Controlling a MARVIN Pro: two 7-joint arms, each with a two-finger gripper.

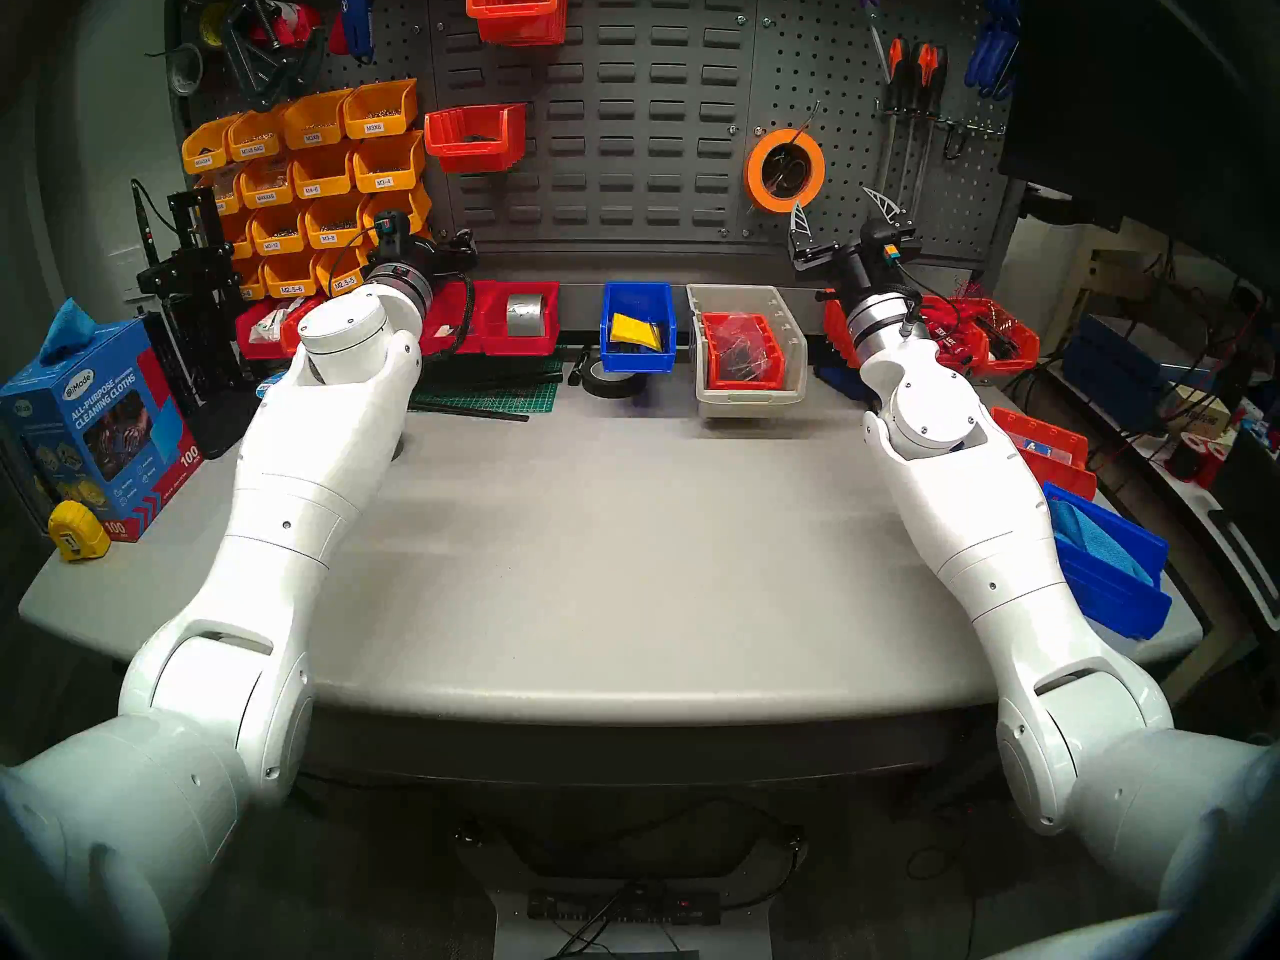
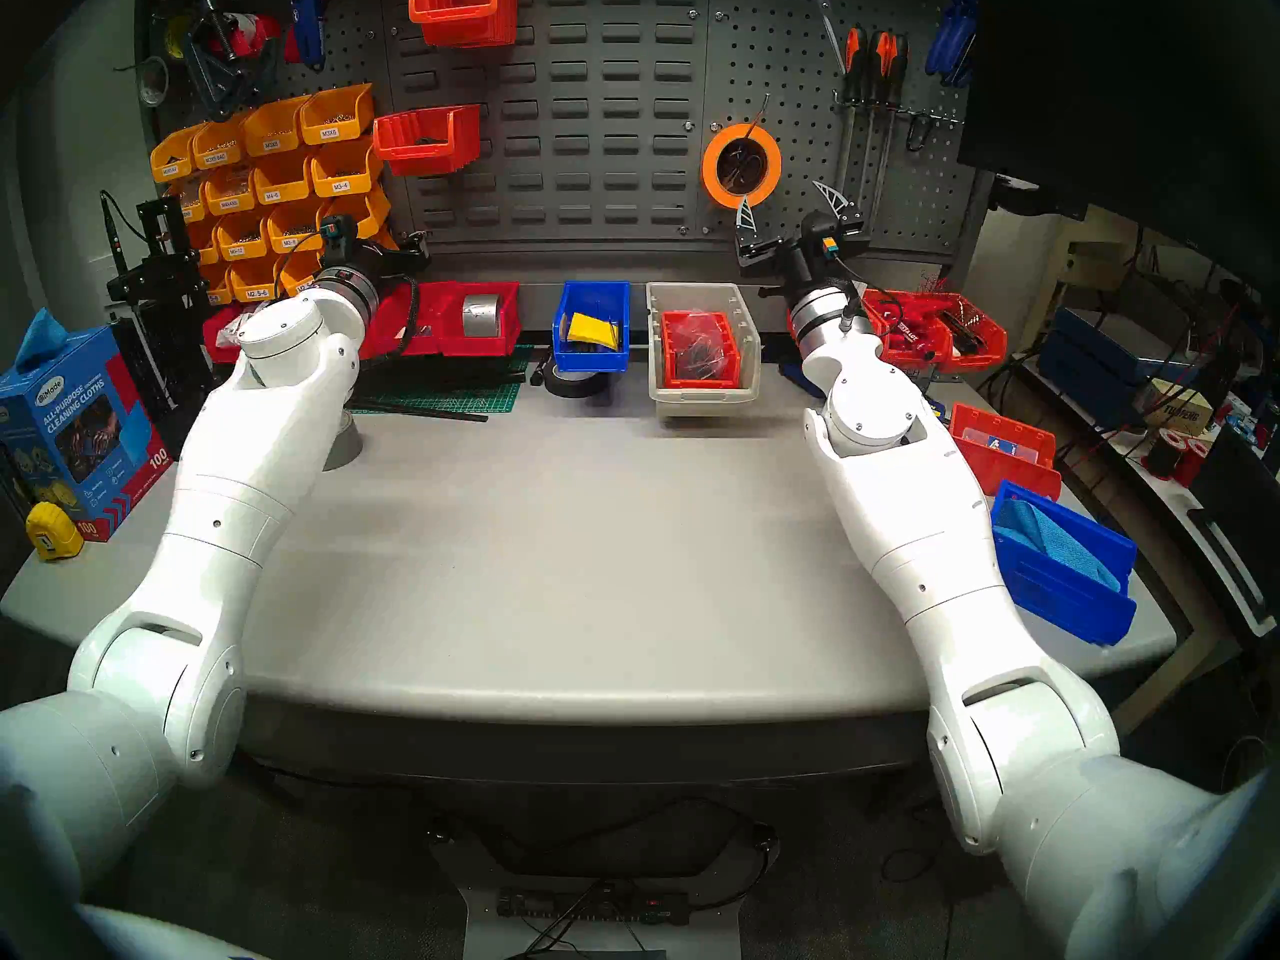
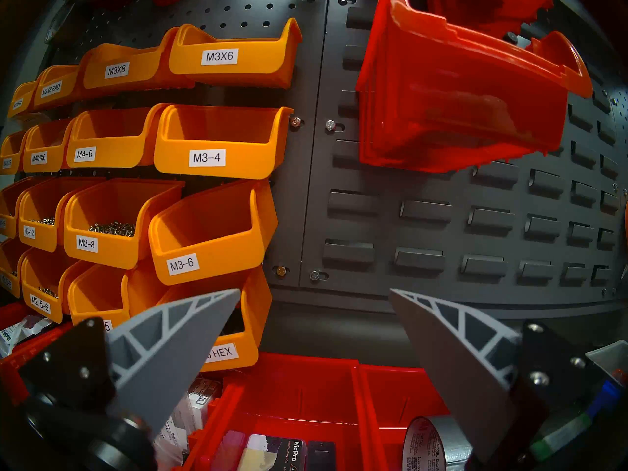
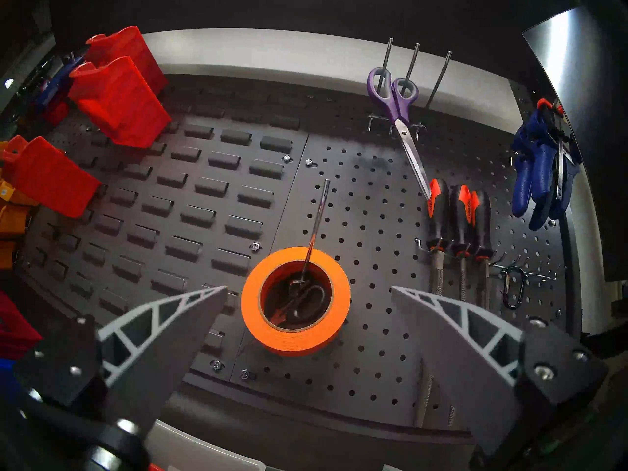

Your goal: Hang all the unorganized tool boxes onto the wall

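Observation:
A blue bin with a yellow card stands at the back of the table. To its right a beige bin holds a red-orange bin. Behind them rises the dark grey louvre wall, with three red-orange bins hung at its upper left. My left gripper is open and empty, facing the wall's lower left above red table bins. My right gripper is open and empty, raised before the pegboard by an orange tape roll.
Yellow-orange labelled bins fill the left pegboard. Red bins with grey tape, a black tape roll and a green mat lie at the back. A blue bin with cloth sits front right. Screwdrivers hang right.

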